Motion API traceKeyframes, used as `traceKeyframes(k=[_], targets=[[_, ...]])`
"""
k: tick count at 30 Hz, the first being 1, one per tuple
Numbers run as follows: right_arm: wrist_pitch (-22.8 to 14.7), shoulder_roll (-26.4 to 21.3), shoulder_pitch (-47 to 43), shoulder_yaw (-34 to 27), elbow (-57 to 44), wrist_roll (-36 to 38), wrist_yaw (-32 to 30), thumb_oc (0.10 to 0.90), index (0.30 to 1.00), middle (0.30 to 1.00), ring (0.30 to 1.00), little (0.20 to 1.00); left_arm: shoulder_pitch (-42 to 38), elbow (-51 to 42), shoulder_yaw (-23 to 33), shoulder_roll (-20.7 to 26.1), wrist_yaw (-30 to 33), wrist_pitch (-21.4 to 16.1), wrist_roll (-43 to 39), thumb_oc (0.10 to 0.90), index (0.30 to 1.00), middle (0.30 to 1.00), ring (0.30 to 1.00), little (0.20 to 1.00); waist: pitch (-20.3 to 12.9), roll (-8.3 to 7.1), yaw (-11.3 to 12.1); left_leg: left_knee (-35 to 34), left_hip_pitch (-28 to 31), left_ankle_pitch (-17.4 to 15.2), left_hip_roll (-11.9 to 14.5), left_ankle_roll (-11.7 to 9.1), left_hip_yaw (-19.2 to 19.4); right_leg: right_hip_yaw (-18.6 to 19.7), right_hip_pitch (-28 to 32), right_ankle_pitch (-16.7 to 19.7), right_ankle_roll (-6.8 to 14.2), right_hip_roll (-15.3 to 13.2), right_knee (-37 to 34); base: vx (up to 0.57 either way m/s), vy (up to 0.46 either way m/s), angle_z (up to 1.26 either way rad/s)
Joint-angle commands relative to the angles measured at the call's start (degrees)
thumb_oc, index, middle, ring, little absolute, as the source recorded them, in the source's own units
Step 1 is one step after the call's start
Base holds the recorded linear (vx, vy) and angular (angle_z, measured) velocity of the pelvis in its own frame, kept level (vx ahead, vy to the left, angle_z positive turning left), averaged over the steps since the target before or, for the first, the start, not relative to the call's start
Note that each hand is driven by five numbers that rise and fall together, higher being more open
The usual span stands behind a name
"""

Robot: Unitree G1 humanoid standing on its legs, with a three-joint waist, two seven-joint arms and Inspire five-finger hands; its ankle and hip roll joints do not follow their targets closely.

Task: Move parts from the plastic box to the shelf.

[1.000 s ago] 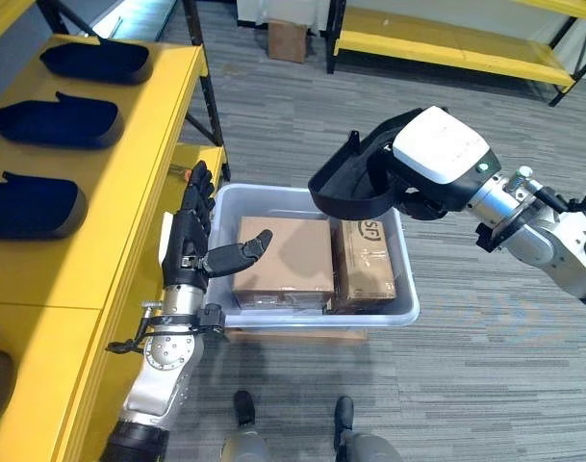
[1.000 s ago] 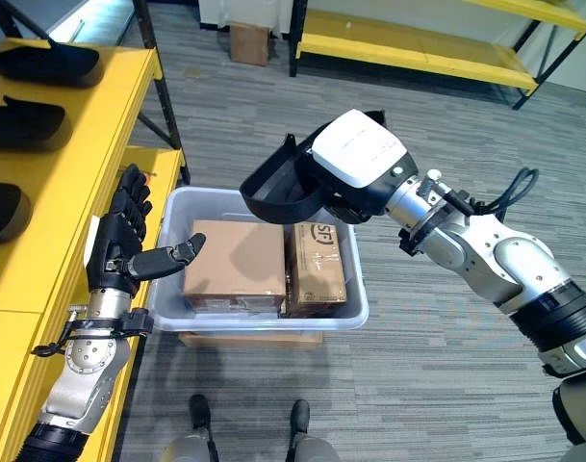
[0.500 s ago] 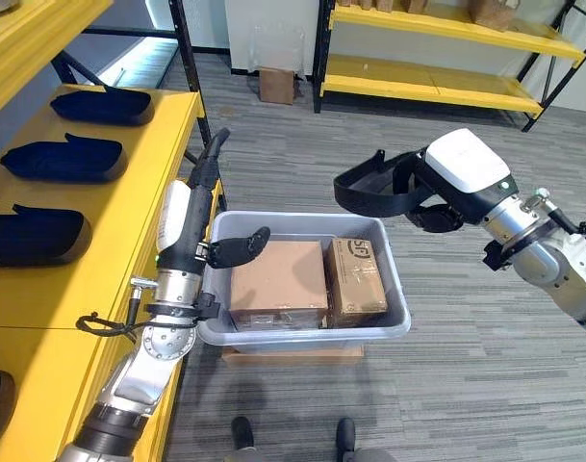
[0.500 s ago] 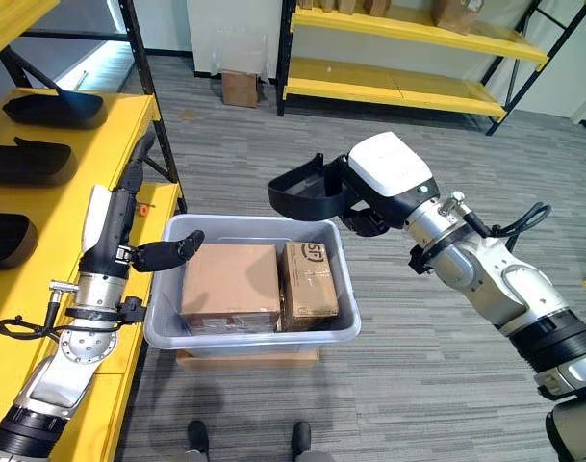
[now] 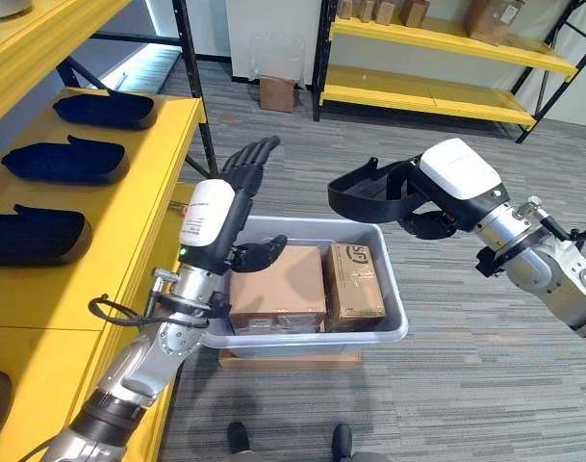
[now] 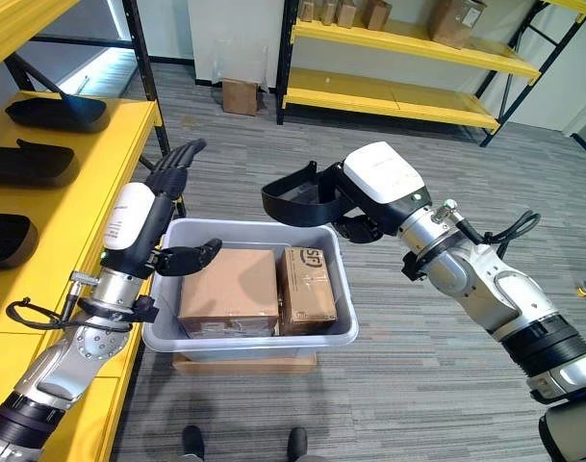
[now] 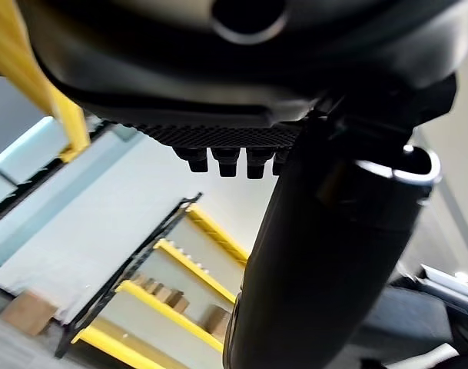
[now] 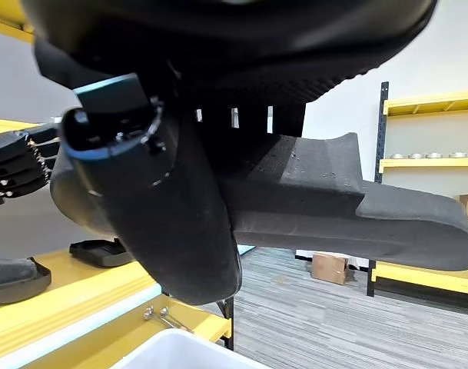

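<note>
A black part [image 5: 369,191] is held by the right hand [image 5: 437,192] in the upper centre-right of the head views, above the far rim of the box [image 5: 394,308] and clear of it. In the right wrist view the same part [image 8: 349,207] is seen clamped between the thumb and the fingers [image 8: 234,115], which are curled over its upper side; its long curved body runs out past the hand.

The left hand [image 5: 225,207] is raised at centre left, between the shelf [image 5: 129,241] and the box. Its fingers [image 5: 254,154] are stretched straight and spread, pointing up and away, and nothing is held; the thumb [image 5: 264,255] reaches out over the far left corner of the box without visibly touching it.

The box stands on the floor in the lower centre, on a flat piece of cardboard. Two cartons are packed in it side by side: a large one [image 5: 278,284] on the left and a narrower one [image 5: 355,284] on the right.

Several black parts [image 5: 66,159] already lie in a row on the yellow shelf along the left edge. A black upright [image 5: 196,87] of the shelf stands between the shelf top and the open floor, just behind the left hand. Another yellow rack [image 5: 437,58] is seen across the top of the frame, with a small carton [image 5: 276,93] on the floor before it.
</note>
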Motion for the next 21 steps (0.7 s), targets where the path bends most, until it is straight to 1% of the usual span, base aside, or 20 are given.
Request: traceKeyframes(k=[1,12,21], targets=[[-0.17,0.69,-8.69,-3.22,-0.22,4.66,-7.33,0.4,0.3,0.3,0.3,0.3,-7.82,-1.4,-3.47,0.98,4.64,-3.86,1.62,0.9,1.0,1.0,1.0,1.0,-7.07,-0.09,-0.1,-0.45,0.62,-4.55,1.88,-0.91,-2.63,-3.2,4.33,-6.98,3.8,-2.51,1.32,0.0,0.0,0.0],[-0.21,2.83,-12.25,-0.24,0.35,4.01,-7.85,0.4,0.3,0.3,0.3,0.3,-12.18,2.13,-7.73,-0.88,5.91,-2.92,4.44,0.9,1.0,1.0,1.0,1.0,-7.34,-0.08,-0.81,-0.41,0.76,-4.48,1.97,-0.97,-2.8,-2.93,4.51,-7.13,3.53,-2.4,1.4,0.0,0.002,0.02],[-0.05,5.22,-14.72,2.15,1.53,3.34,-8.02,0.4,0.3,0.3,0.3,0.3,-15.48,3.25,-10.67,-2.54,6.72,-2.5,6.61,0.9,1.0,1.0,1.0,1.0,-7.34,0.06,-1.22,-0.4,1.0,-4.72,1.8,-0.72,-2.94,-2.15,4.35,-7.0,3.43,-2.45,1.38,0.0,0.002,0.01]])
